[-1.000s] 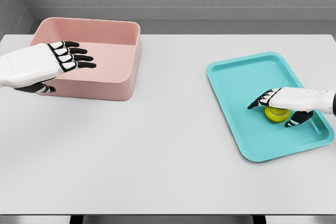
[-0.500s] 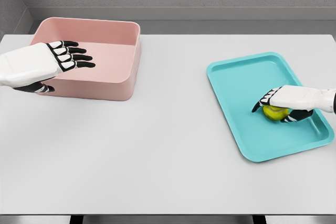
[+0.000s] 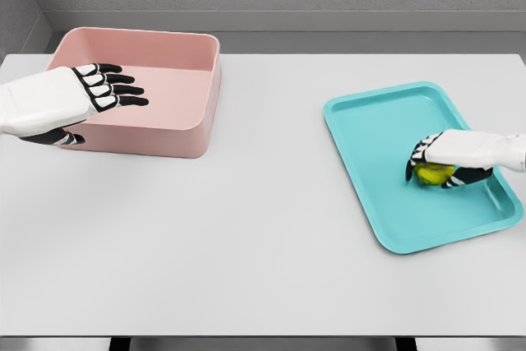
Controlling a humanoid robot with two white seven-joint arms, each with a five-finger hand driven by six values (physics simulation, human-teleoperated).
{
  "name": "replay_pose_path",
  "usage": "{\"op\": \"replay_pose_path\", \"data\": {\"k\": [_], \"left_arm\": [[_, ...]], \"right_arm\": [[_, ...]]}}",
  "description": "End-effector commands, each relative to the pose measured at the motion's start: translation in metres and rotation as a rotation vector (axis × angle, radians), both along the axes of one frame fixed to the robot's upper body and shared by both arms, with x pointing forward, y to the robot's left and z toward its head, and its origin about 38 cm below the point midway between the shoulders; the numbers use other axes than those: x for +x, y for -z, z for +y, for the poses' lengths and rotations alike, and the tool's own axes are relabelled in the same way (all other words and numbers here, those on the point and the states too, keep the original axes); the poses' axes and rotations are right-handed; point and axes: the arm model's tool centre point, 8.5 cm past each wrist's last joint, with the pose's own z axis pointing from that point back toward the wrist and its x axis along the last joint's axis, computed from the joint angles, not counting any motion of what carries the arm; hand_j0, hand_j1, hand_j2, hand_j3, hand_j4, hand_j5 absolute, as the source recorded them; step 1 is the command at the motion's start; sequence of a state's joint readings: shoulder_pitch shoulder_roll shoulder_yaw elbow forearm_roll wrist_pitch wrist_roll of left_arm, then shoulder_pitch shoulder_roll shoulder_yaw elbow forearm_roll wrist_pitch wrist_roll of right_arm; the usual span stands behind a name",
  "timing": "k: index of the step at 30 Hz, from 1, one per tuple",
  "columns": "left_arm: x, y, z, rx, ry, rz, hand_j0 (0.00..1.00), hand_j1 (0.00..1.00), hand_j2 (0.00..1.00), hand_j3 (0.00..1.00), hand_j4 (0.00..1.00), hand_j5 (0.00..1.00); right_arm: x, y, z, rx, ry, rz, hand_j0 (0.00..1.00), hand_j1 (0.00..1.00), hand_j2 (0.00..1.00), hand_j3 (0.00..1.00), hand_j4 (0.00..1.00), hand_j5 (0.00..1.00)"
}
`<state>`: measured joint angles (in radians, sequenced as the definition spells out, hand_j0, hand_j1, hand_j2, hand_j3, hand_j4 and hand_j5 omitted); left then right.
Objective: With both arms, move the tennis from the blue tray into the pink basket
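**The right hand grabs the ball in the tray**

The right hand [image 3: 448, 162] is down in the blue tray [image 3: 386, 125]. Its fingers are curled around the yellow tennis ball [image 3: 432, 173], and only a bit of the ball peeks out under them. It looks like the hand has hold of the ball, and the ball seems to sit on the tray floor, near the tray's middle.

The left hand [image 3: 78, 94] hangs over the front left part of the pink basket [image 3: 177, 133]. Its fingers are stretched out flat and hold nothing. The basket sits far across the white table [image 3: 263, 228] from the tray.

What could go wrong? The ball is round, so it could pop out if the fingers do not wrap it well. Then it might roll about in the tray, or hop over the low rim and roll along the table. The trip to the basket is long too. If the ball has to go from one hand to the other, it could drop in the middle, where there is only bare table to catch it. The flat left hand would need to cup itself first, or the ball may roll right off it.
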<state>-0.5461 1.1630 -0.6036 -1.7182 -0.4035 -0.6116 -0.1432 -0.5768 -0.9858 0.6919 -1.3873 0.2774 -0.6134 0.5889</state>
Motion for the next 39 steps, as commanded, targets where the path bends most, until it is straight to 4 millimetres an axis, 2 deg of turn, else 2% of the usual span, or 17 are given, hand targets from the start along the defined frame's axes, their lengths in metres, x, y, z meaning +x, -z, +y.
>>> {"op": "replay_pose_path", "data": {"k": [1,6,15,17,24,36,39], "left_arm": [[0.000,-0.001,0.000,-0.006,0.001,0.000,1.00,1.00,1.00,1.00,1.00,1.00],[-0.002,-0.002,-0.003,-0.006,0.010,-0.002,1.00,1.00,1.00,1.00,1.00,1.00],[-0.005,-0.001,-0.008,-0.006,0.028,-0.001,1.00,1.00,1.00,1.00,1.00,1.00],[-0.006,-0.001,-0.008,-0.006,0.028,0.000,1.00,1.00,1.00,1.00,1.00,1.00],[-0.006,-0.001,-0.008,-0.006,0.028,0.000,1.00,1.00,1.00,1.00,1.00,1.00],[-0.006,0.000,-0.005,0.001,0.021,0.006,1.00,1.00,1.00,1.00,1.00,1.00],[-0.007,0.001,-0.003,0.006,0.018,0.011,1.00,1.00,1.00,1.00,1.00,1.00]], "right_arm": [[0.000,-0.015,0.003,0.012,-0.012,-0.034,0.56,0.56,0.56,0.56,0.56,0.56],[-0.006,-0.039,0.021,0.023,-0.081,-0.095,0.56,0.56,0.56,0.56,0.56,0.56],[-0.026,-0.057,0.074,0.058,-0.254,-0.158,0.54,0.54,0.54,0.54,0.54,0.54],[-0.025,-0.062,0.080,0.067,-0.266,-0.173,0.54,0.54,0.54,0.54,0.54,0.54],[-0.026,-0.064,0.118,0.128,-0.346,-0.208,0.54,0.54,0.54,0.54,0.54,0.54],[-0.022,-0.055,0.207,0.221,-0.490,-0.261,0.53,0.53,0.53,0.53,0.53,0.53],[-0.024,-0.045,0.227,0.228,-0.519,-0.252,0.53,0.53,0.53,0.53,0.53,0.53]]}}
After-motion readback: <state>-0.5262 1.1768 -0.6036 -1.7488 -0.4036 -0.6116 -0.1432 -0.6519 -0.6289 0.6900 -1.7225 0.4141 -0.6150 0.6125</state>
